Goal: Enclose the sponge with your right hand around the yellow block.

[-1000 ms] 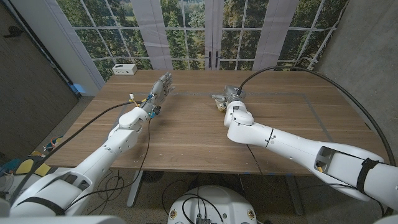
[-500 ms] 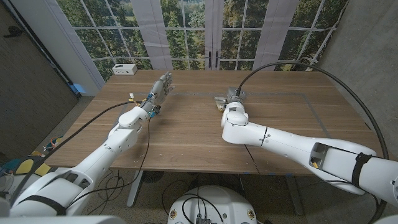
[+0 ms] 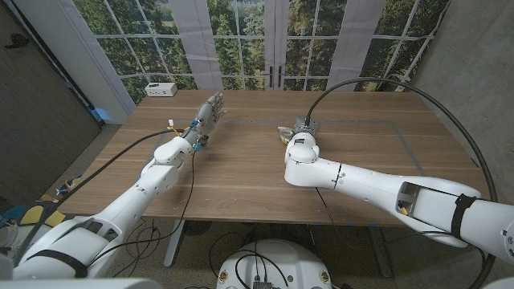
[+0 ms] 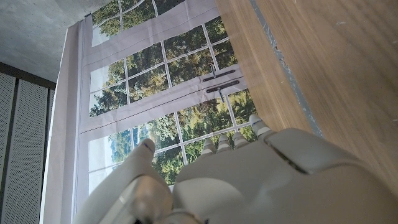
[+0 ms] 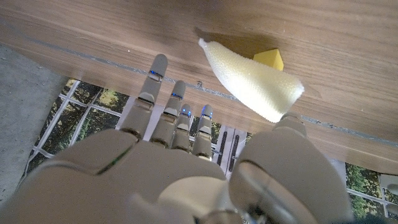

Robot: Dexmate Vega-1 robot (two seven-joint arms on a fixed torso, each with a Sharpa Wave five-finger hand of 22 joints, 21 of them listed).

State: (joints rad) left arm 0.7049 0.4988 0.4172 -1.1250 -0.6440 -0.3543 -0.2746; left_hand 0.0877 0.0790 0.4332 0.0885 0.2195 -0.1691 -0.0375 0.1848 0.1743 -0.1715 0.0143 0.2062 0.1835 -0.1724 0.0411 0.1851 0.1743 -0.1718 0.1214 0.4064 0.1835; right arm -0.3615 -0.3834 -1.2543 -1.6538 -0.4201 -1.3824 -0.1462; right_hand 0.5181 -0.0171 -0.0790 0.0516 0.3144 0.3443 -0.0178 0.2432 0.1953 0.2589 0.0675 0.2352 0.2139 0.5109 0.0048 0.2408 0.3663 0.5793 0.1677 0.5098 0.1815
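Sponge point(image 5: 252, 83), yellow block point(image 5: 268, 60): seemingly unlabelled

In the right wrist view the sponge point(image 5: 252, 81) hides most of the yellow block point(image 5: 268, 60), and in the head view the right hand point(image 3: 299, 127) covers both, so grip is unclear.

We see a wooden table point(image 3: 241, 172) with a white box point(image 3: 161, 89) standing at its far left corner. Behind the table hangs a backdrop printed with tall paned windows point(image 3: 241, 40) and green trees, split by pale vertical panels point(image 3: 197, 40). We also see a grey concrete wall point(image 3: 474, 64) to the right and a dark panelled wall point(image 3: 36, 104) to the left.
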